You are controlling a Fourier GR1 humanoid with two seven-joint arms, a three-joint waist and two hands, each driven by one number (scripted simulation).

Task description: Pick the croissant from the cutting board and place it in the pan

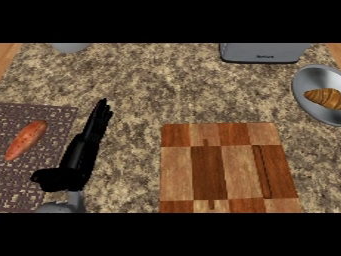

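Croissant (329, 98) lies in the pan (311, 80) (likely light, flaky; hold mid-body); left hand (84, 142) rests straight-fingered, empty; right hand unseen.

Open desk (165, 90) stretch between mat (10, 165) and cutting board (228, 167); left robot hand (84, 145) stands there, fingers straight. Board top bare. Pan (309, 80) occupied by croissant (329, 98). Toaster (264, 52) blocks far edge.

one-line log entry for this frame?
croissant: in pan | cutting board: bare | left hand: open, holds nothing | right hand: not in view
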